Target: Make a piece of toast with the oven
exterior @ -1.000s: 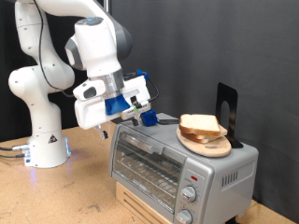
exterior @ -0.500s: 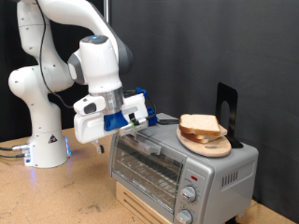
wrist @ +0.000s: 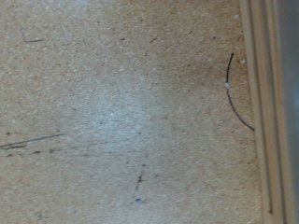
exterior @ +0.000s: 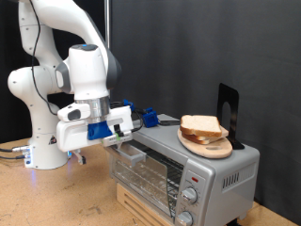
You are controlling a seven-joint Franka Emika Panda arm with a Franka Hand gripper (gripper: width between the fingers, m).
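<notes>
The two slices of toast (exterior: 199, 124), pale with a tan crust, lie on a round wooden plate (exterior: 211, 146) on top of the silver oven (exterior: 224, 169). My gripper (exterior: 122, 137) sits at the upper edge of the oven's glass door (exterior: 143, 172), on the exterior view's left side of the oven. The door looks tipped slightly outward at its top. The fingers are small but can be made out there. The wrist view shows no fingers, only the speckled table surface (wrist: 112, 112) and the wooden box's edge (wrist: 271, 121) along one side.
The oven stands on a wooden box (exterior: 141, 209). Its two knobs (exterior: 192, 195) are at the front, on the exterior view's right. A black stand (exterior: 229, 108) rises behind the plate. My arm's base (exterior: 47, 151) is at the exterior view's left. A thin dark line (wrist: 238, 93) curves over the table.
My gripper has moved down and towards the exterior view's left, from above the oven's top corner to the door's upper edge. The toast and plate have not moved.
</notes>
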